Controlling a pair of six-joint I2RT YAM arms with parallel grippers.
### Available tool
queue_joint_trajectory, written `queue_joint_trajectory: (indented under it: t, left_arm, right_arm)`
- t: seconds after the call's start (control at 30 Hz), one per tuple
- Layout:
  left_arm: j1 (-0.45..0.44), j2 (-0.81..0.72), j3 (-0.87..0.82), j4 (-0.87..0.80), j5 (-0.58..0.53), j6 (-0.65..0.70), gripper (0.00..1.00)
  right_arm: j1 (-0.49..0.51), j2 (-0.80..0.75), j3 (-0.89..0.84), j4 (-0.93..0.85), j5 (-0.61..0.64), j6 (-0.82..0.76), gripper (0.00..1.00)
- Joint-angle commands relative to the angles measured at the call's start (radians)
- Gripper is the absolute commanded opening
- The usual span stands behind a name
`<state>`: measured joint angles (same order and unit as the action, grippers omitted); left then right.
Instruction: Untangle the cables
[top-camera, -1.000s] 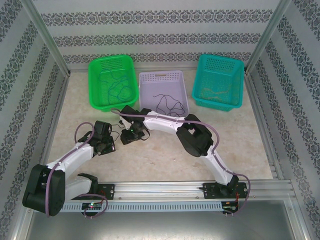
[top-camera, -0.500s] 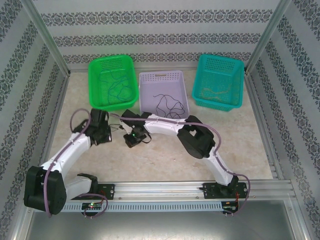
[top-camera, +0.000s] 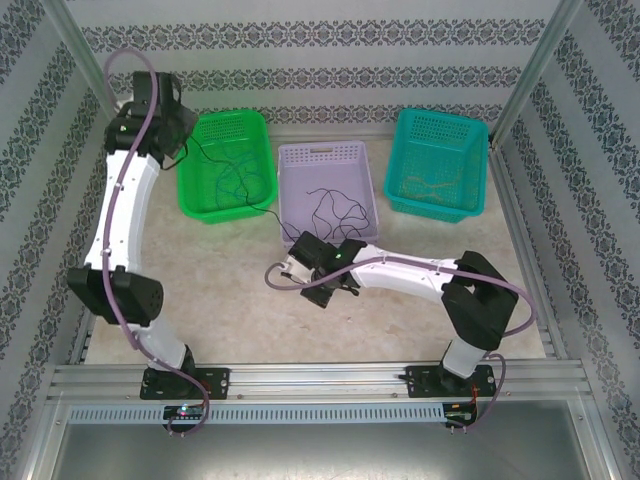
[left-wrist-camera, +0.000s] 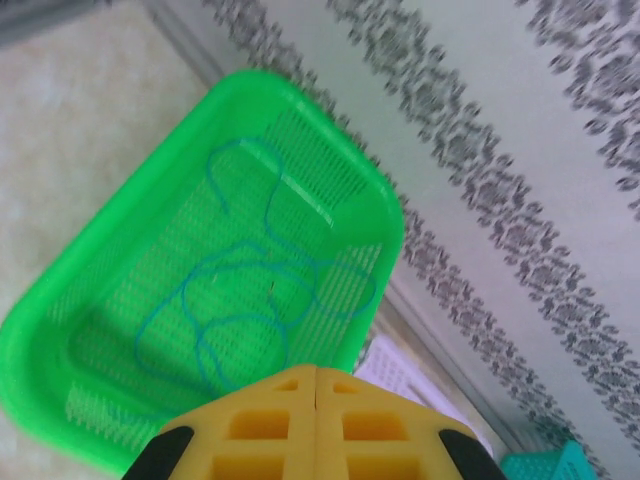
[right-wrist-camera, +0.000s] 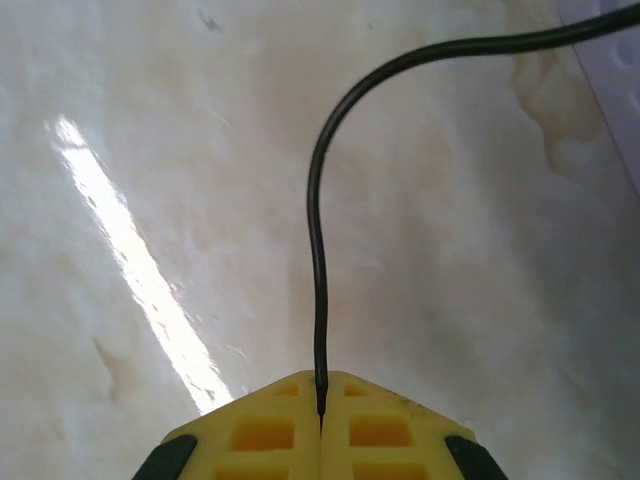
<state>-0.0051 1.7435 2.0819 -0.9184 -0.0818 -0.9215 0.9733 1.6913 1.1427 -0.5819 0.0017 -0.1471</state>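
Observation:
A thin black cable (top-camera: 255, 198) runs slack from my left gripper (top-camera: 183, 142), raised by the back left wall, over the green basket (top-camera: 195, 135) down to my right gripper (top-camera: 291, 268) low over the table. The right gripper (right-wrist-camera: 320, 388) is shut on that black cable (right-wrist-camera: 317, 250), which rises from between its pads and bends right. My left gripper (left-wrist-camera: 316, 372) is shut, with its pads pressed together above the green basket (left-wrist-camera: 60, 300); blue cables (left-wrist-camera: 250, 290) lie curled inside. More black cables (top-camera: 335, 208) lie in the lavender basket (top-camera: 325, 152), and tan ones (top-camera: 430, 185) in the teal basket (top-camera: 440, 125).
The three baskets stand in a row along the back wall. Aluminium posts (top-camera: 95, 80) and patterned walls close in the sides. Bare marble tabletop (top-camera: 300, 330) spreads in front of the baskets. The right arm's mauve hose (top-camera: 272, 282) loops beside its gripper.
The left arm has swung up and back from the table's middle to the far left corner, drawing the black cable out. The right gripper has shifted slightly right and toward the front.

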Motion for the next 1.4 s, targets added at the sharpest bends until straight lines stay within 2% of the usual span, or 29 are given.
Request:
queue_joint_trajectory:
  t: [0.0, 0.2, 0.33, 0.57, 0.83, 0.97, 1.17, 1.23, 1.37]
  left_arm:
    - [0.049, 0.086, 0.138, -0.057, -0.001, 0.153, 0.00]
    - [0.085, 0.244, 0.385, -0.030, 0.001, 0.198, 0.00]
    - [0.117, 0.311, 0.483, -0.011, -0.015, 0.213, 0.00]
    - [0.187, 0.353, 0.503, 0.007, 0.000, 0.181, 0.00]
    - [0.189, 0.387, 0.503, 0.027, 0.055, 0.160, 0.00]
    - [0.189, 0.393, 0.503, 0.029, 0.066, 0.167, 0.00]
    - [0.146, 0.403, 0.478, 0.059, 0.217, 0.127, 0.00]
    - [0.099, 0.405, 0.456, 0.100, 0.271, 0.114, 0.00]
    - [-0.029, 0.427, 0.428, 0.169, 0.279, 0.103, 0.00]
  right_arm:
    - [0.008, -0.047, -0.052, 0.011, 0.107, -0.092, 0.00]
    - [0.016, -0.107, -0.118, 0.006, 0.166, -0.149, 0.00]
    - [0.015, -0.146, -0.156, -0.002, 0.192, -0.133, 0.00]
    - [0.013, -0.231, -0.236, -0.019, 0.192, -0.050, 0.00]
    - [0.006, -0.314, -0.273, -0.033, 0.204, -0.039, 0.00]
    - [-0.033, -0.353, -0.289, -0.035, 0.186, -0.017, 0.00]
    - [-0.134, -0.413, -0.251, -0.017, 0.138, 0.040, 0.00]
    - [-0.185, -0.439, -0.230, -0.004, 0.112, 0.063, 0.00]
    - [-0.267, -0.447, -0.148, -0.005, 0.057, 0.069, 0.00]
